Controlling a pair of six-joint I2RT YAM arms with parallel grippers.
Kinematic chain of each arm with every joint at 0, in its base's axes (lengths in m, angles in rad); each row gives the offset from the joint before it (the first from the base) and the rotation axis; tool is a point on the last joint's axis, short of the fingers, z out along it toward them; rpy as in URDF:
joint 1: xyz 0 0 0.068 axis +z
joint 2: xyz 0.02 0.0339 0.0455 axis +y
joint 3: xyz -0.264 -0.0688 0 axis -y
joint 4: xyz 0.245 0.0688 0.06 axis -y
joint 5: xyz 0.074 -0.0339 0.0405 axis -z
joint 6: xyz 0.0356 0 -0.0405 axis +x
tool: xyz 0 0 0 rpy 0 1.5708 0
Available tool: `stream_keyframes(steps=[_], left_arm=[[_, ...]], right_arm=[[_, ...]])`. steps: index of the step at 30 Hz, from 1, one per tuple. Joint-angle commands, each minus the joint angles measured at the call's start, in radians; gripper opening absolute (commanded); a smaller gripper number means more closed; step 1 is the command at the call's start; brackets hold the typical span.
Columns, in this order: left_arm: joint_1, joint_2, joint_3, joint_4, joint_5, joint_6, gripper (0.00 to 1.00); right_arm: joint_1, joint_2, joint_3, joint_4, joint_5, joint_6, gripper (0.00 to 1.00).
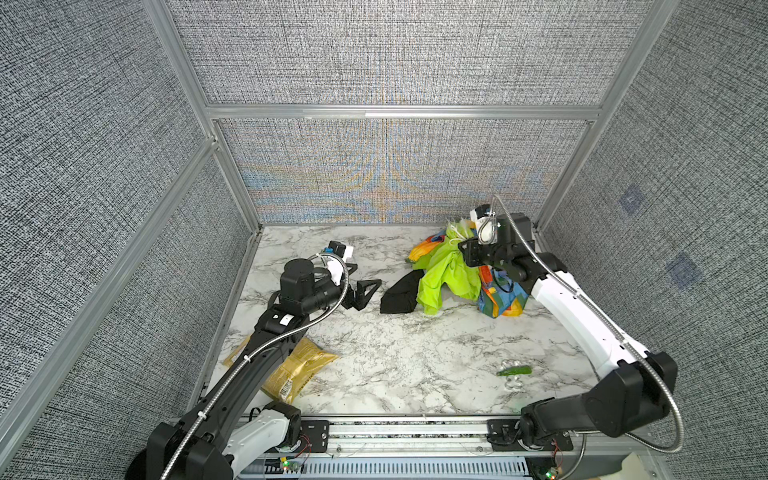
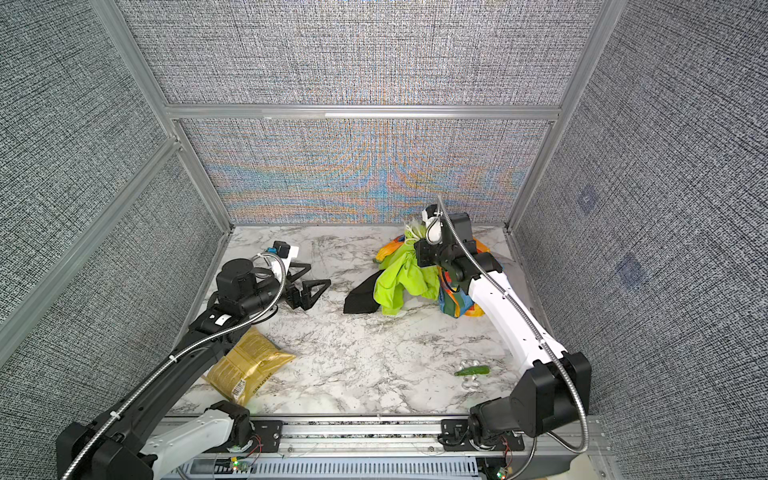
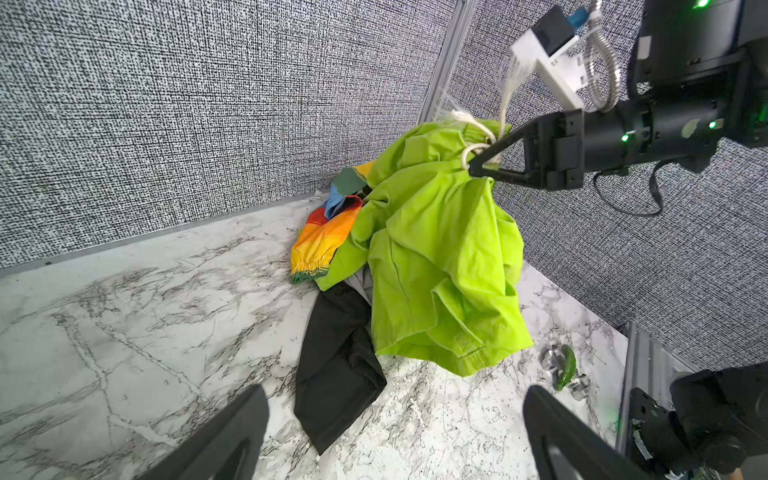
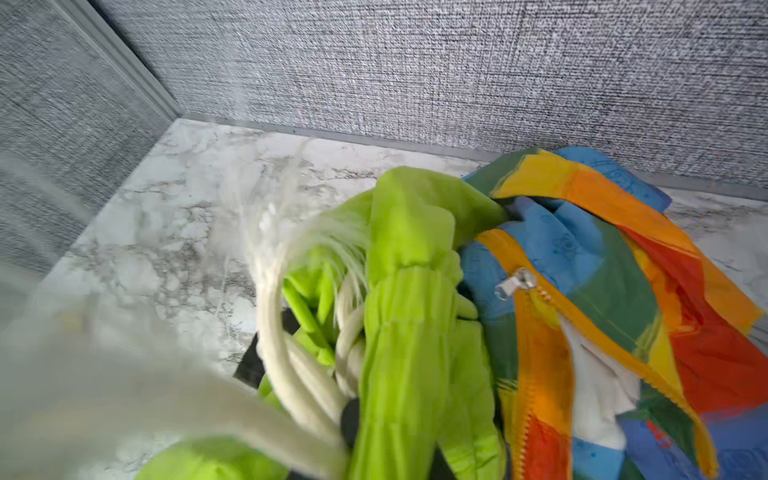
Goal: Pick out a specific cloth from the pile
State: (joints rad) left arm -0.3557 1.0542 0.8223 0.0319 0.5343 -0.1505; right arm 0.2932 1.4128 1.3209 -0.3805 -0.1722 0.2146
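Cloth hangs over black cloth

Table centre open, pile seemingly fills far-right corner

Bench: white marble-pattern top, walls on the left, far and right edges. Pile of rainbow-block fabric sits in the far right corner. Black cloth lies flat against the pile's left side, toward the middle. Yellow packet near the front left corner. Small green item with clear bits touching it, near the front right corner.
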Motion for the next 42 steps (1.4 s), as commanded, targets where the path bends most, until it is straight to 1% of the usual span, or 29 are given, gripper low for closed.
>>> stream_keyframes(steps=[1, 6, 12, 14, 17, 21, 22, 24, 27, 31, 34, 38, 42], left_arm=[[0.0, 0.0, 0.003, 0.029, 0.0, 0.001, 0.99], [0.001, -0.002, 0.001, 0.03, 0.0, 0.002, 0.99], [-0.002, -0.006, 0.0, 0.035, 0.0, -0.001, 0.98], [-0.005, -0.001, -0.004, 0.041, -0.018, -0.01, 0.98], [-0.035, 0.017, 0.003, 0.024, -0.053, -0.014, 0.97], [-0.055, 0.036, 0.009, 0.02, -0.061, -0.017, 0.96], [-0.055, 0.038, 0.011, 0.015, -0.065, -0.013, 0.96], [-0.055, 0.031, 0.012, 0.012, -0.08, -0.005, 0.97], [-0.055, 0.017, 0.001, 0.027, -0.098, -0.003, 0.98], [-0.054, 0.024, 0.003, 0.025, -0.119, -0.01, 0.98], [-0.054, 0.021, 0.01, 0.005, -0.137, 0.005, 0.98], [-0.055, 0.004, -0.002, 0.014, -0.149, 0.016, 0.98], [-0.056, 0.018, 0.001, 0.015, -0.136, 0.004, 0.98]], right_arm=[[-0.025, -0.035, -0.01, 0.128, -0.107, 0.061, 0.07], [-0.068, -0.078, -0.034, 0.177, -0.158, 0.112, 0.06], [-0.102, -0.114, -0.04, 0.213, -0.19, 0.153, 0.04], [-0.104, -0.115, -0.036, 0.215, -0.193, 0.155, 0.04], [-0.104, -0.109, -0.039, 0.217, -0.183, 0.141, 0.04], [-0.095, -0.092, -0.062, 0.192, -0.102, 0.101, 0.04], [-0.085, -0.079, -0.071, 0.186, -0.087, 0.089, 0.04], [-0.069, -0.045, -0.094, 0.192, -0.094, 0.09, 0.04], [-0.01, 0.014, -0.119, 0.214, -0.098, 0.088, 0.04], [0.106, 0.127, -0.112, 0.243, -0.006, 0.065, 0.05], [0.165, 0.239, -0.071, 0.196, 0.144, 0.044, 0.05], [0.169, 0.375, -0.063, 0.203, 0.157, 0.059, 0.06], [0.164, 0.477, -0.045, 0.182, 0.248, 0.048, 0.06]])
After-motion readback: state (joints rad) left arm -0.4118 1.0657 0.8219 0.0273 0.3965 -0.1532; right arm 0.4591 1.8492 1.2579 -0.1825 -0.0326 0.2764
